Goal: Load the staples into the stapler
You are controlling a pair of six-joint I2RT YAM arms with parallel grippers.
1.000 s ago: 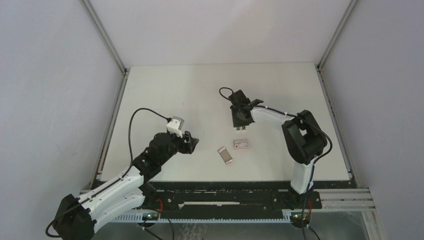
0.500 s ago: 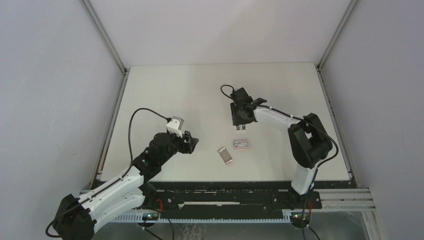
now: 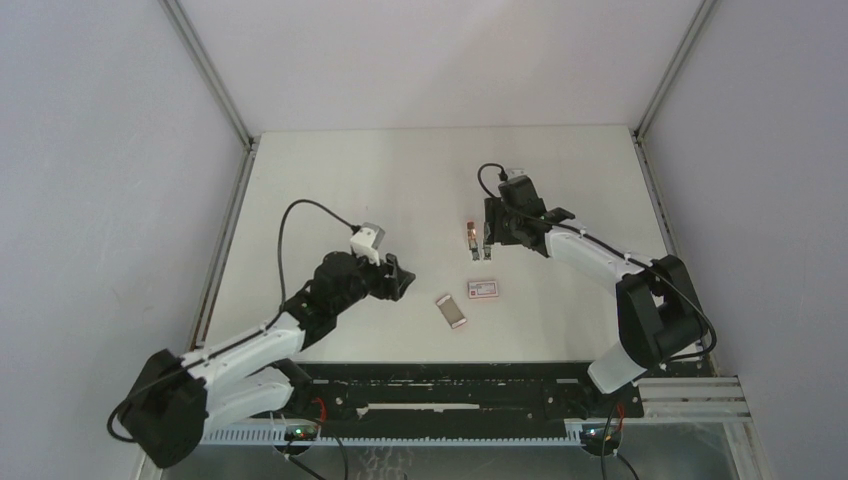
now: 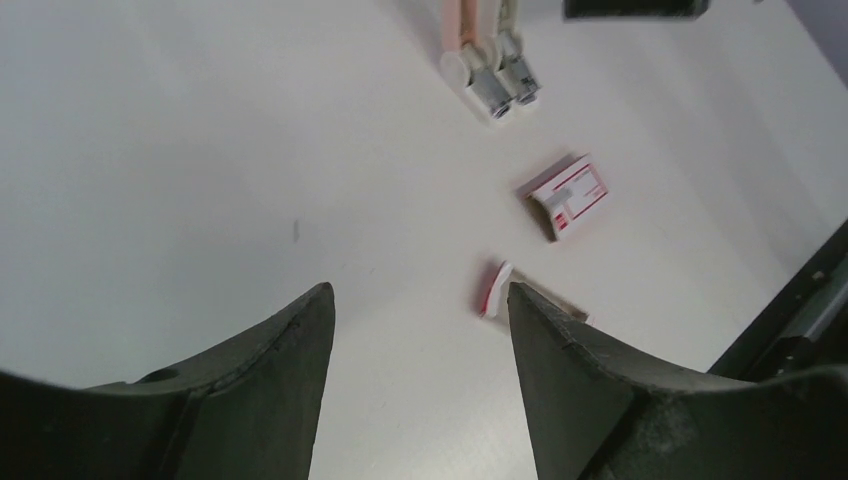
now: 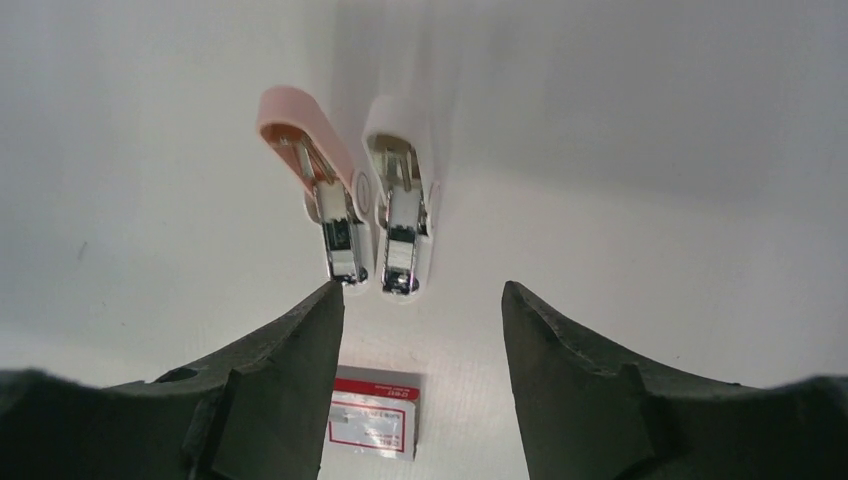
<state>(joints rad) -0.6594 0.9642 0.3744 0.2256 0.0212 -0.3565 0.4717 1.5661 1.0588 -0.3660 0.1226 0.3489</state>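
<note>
From the top camera, my left gripper (image 3: 400,281) hangs open and empty over the white table (image 3: 330,190). My right gripper (image 3: 492,236) is also spread and holds nothing, just beside a pale pink mini stapler (image 3: 470,236). On the left wrist camera, the small pink-red staple carton with a white label (image 4: 570,192) lies flat on the table beyond the parted fingers, with a flat pink-and-white piece (image 4: 492,290) near it, and I cannot tell whether that piece holds staples. The right wrist camera shows the pink stapler and a white mini stapler (image 5: 402,195) lying side by side just past the fingertips, untouched, with the carton nearer.
</note>
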